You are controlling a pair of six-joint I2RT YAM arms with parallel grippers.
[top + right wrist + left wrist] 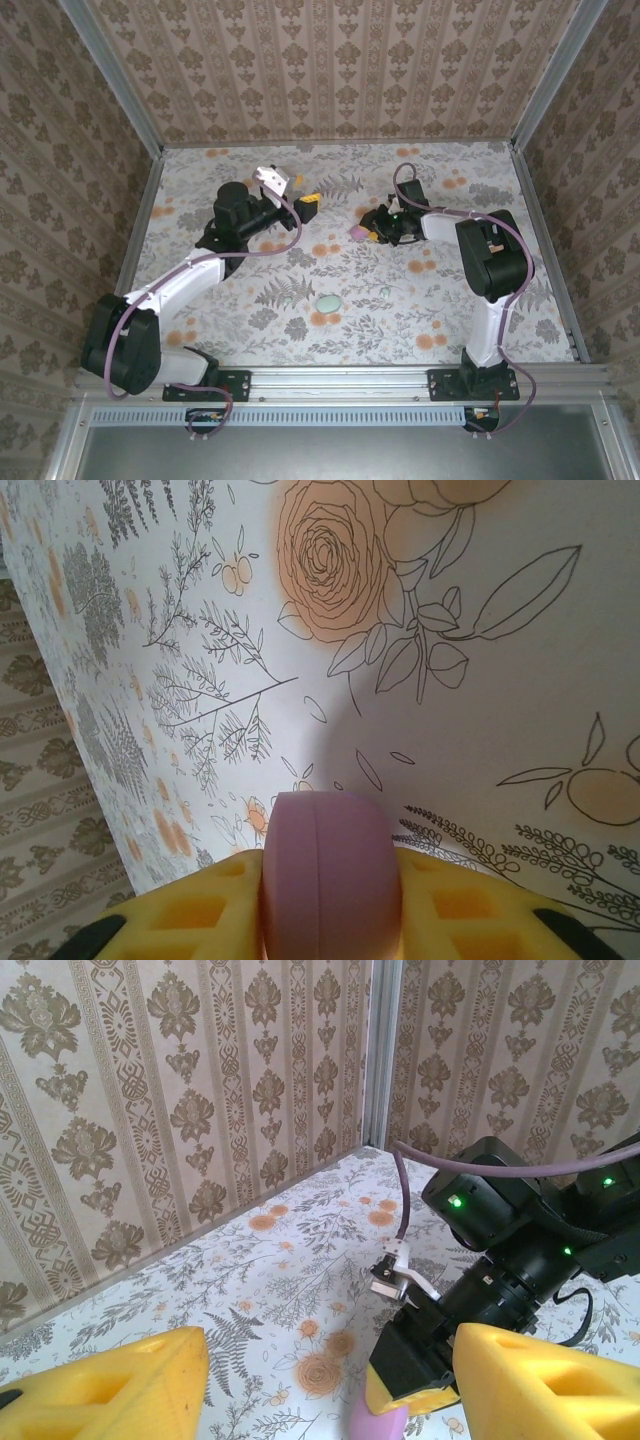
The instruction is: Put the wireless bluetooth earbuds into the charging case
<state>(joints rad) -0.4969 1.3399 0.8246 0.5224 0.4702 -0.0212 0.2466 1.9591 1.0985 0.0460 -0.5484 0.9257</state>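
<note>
The pink oval case (pixel 325 875) stands on edge, closed, a seam running down it, with my right gripper (pixel 325 920) opening around it just above the floral table. From above, the pink case (pixel 356 231) pokes out left of the right gripper (pixel 372 233). My left gripper (pixel 303 192) is open a short way to the left, its yellow fingers (pixel 110 1380) spread wide with nothing between them, facing the right gripper (pixel 412 1392) and the pink case (pixel 378 1422). The earbuds are out of view.
A mint oval case (pixel 328 303) lies closed on the floral tabletop (pixel 400 300) near the front middle. Patterned walls (pixel 340 70) enclose the table on three sides. A metal rail (pixel 340 378) runs along the near edge.
</note>
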